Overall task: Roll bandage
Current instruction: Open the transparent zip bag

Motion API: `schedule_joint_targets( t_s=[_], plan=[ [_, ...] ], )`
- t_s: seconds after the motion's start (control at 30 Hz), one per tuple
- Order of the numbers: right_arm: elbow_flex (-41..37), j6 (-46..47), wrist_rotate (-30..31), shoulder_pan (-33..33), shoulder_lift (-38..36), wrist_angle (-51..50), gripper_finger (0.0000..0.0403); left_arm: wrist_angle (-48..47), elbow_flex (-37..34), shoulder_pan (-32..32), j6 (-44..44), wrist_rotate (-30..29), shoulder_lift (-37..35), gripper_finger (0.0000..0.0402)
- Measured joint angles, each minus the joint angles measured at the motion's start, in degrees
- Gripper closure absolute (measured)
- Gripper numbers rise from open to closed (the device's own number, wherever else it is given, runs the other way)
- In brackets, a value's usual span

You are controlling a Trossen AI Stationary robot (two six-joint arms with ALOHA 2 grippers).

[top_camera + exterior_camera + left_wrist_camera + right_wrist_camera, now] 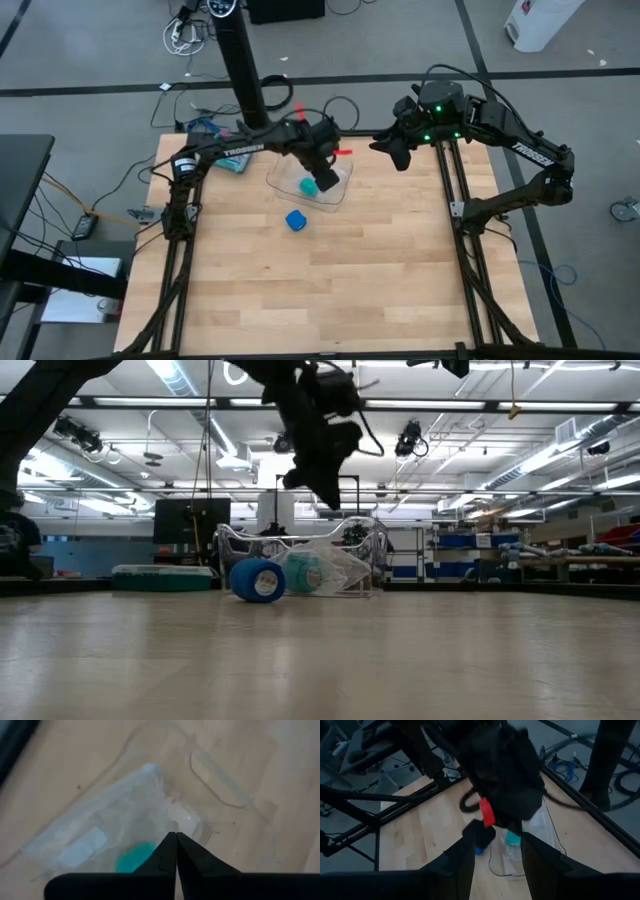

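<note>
From above, the left gripper (322, 178) hangs over a clear tray (338, 192) holding a teal roll (309, 186); the rolled blue bandage (295, 220) lies on the table (400, 280) just beside that tray. The right gripper (393, 152) waits near the far edge. At table height, the bandage (257, 580) stands on edge before the tray (350, 565). The left wrist camera shows its fingers (167, 852) pressed together, empty. The right wrist camera shows its fingers (462, 857) spread apart.

left gripper (322, 172) sits over the tray (283, 181) at the table's (400, 270) far middle. Small roll (309, 186) in the tray right beneath the claw. Bandage (295, 220) on the table just outside the tray, nearer side, slightly left of the claw. Box (215, 140) well left at the far edge. right gripper (397, 155) off to the claw's right, apart.
</note>
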Motion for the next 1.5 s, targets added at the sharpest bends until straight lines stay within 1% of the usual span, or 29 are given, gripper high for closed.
schedule_joint_targets(
  t_s=[0.07, 0.13, 0.27, 0.37, 0.47, 0.5, 0.57, 0.6, 0.7, 0.83, 1.0, 1.1, 1.13, 1.2, 1.3, 1.43, 1.47, 1.5],
  plan=[
    [0.0, 0.13, -0.02, 0.0, 0.0, -0.03, 0.0253, 1.8, -2.5, -0.01, -0.68, 0.16, 0.0, 0.0361],
    [0.0, 0.39, -0.02, 0.0, 0.0, -0.08, 0.0253, 1.74, -3.9, 0.12, 1.93, 0.15, -0.03, 0.033],
    [0.0, 0.46, -0.28, 0.22, 0.0, -0.17, 0.0253, 2.39, -4.98, 0.17, 16.41, -1.16, -0.04, 0.0258],
    [0.0, 0.46, -0.28, 0.35, 0.0, -0.21, 0.0253, 2.66, -4.98, 0.17, 27.88, -3.33, -0.12, 0.0206],
    [0.0, 0.49, -0.23, 0.37, 0.0, -0.21, 0.0253, 1.4, -5.03, 0.17, 35.79, -4.04, -0.12, 0.0164],
    [0.0, 0.55, -0.15, 0.37, 0.0, -0.21, 0.0253, 1.04, -5.23, 0.17, 37.38, -4.01, -0.12, 0.0153],
    [0.0, 0.59, 0.21, 0.37, 0.0, -0.21, 0.0253, 1.02, -5.6, 0.28, 35.97, -2.55, 0.23, 0.0136],
    [0.0, 0.58, 0.56, 0.37, 0.0, -0.21, 0.0253, 0.88, -6.04, 0.34, 35.11, -2.75, 0.37, 0.0132],
    [0.0, 0.59, 1.1, 0.37, 0.0, -0.15, 0.0253, 1.35, -7.87, 0.36, 34.46, -6.62, 0.44, 0.0129],
    [0.0, 0.57, 1.16, 0.37, 0.0, -0.08, 0.0253, 1.64, -10.11, 0.41, 34.42, -9.05, 0.44, 0.014],
    [0.0, 0.95, 1.22, 0.37, 0.0, -0.11, 0.0253, 4.74, -14.16, 0.01, 33.07, -9.73, 0.47, 0.0168],
    [0.0, 1.61, 1.22, 0.37, 0.0, -0.11, 0.0253, 6.08, -14.69, -0.97, 31.47, -14.11, 0.47, 0.0195],
    [0.0, 1.88, 1.22, 0.37, 0.0, -0.12, 0.0253, 6.33, -14.71, -1.3, 31.2, -15.67, 0.47, 0.0206],
    [0.0, 1.95, 1.22, 0.37, 0.0, -0.11, 0.0253, 6.98, -14.62, -1.74, 31.2, -16.95, 0.47, 0.0233],
    [0.0, 2.08, 1.22, 0.37, 0.0, -0.09, 0.0253, 8.09, -14.16, -2.29, 30.75, -17.22, 0.48, 0.0284],
    [0.0, 2.81, 1.22, 0.37, 0.0, -0.12, 0.0253, 8.77, -14.16, -3.26, 28.01, -17.24, 0.51, 0.0371],
    [0.0, 2.86, 1.22, 0.37, 0.0, -0.08, 0.0253, 8.76, -14.16, -3.33, 26.94, -17.04, 0.51, 0.0386],
    [0.0, 2.88, 1.22, 0.37, 0.0, -0.1, 0.0253, 8.79, -14.16, -3.35, 25.8, -16.98, 0.51, 0.0391]
  ],
)
